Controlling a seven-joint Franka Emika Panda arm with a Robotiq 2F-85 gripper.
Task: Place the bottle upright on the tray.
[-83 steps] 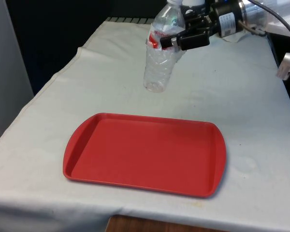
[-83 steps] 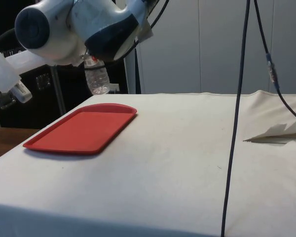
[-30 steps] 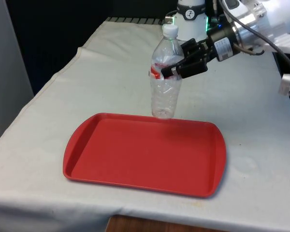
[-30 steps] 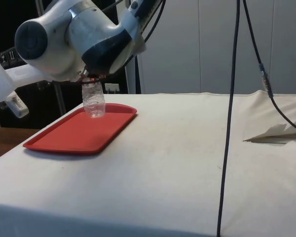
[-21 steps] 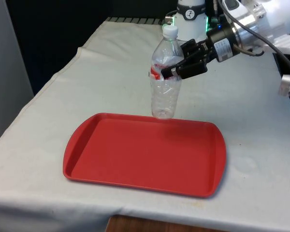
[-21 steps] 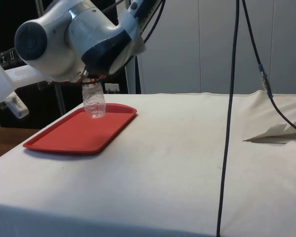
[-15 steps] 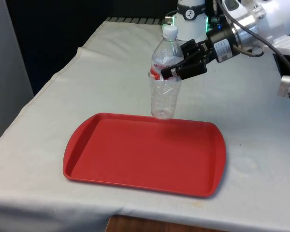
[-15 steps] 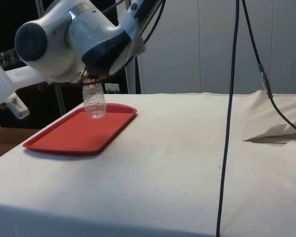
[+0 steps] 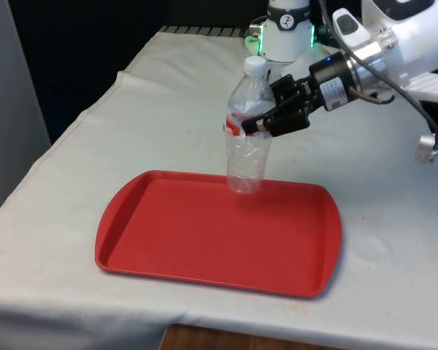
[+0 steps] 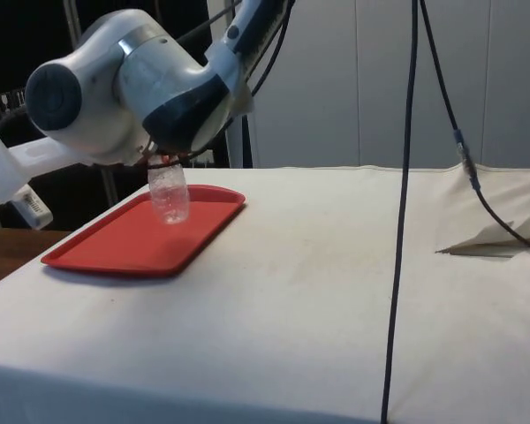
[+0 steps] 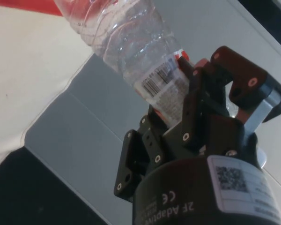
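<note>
A clear plastic bottle [image 9: 248, 131] with a white cap and a red-and-white label stands nearly upright, its base at the far edge of the red tray [image 9: 168, 240]. My black gripper [image 9: 257, 122] is shut on the bottle at its label, reaching in from the front view's right. In the side view the bottle [image 10: 169, 196] hangs below the arm's big white joint, over the tray [image 10: 124, 240]; I cannot tell whether its base touches. The wrist view has the bottle [image 11: 126, 37] clamped between the fingers [image 11: 189, 110], at the label.
The tray lies near the table's front edge on the white cloth [image 9: 168, 124]. A black cable [image 10: 405, 203] hangs down in the side view. A fold of cloth [image 10: 495, 238] lies at that view's right.
The gripper has lowered the bottle almost straight down, and in the last half second a little further, at the tray's far edge.
</note>
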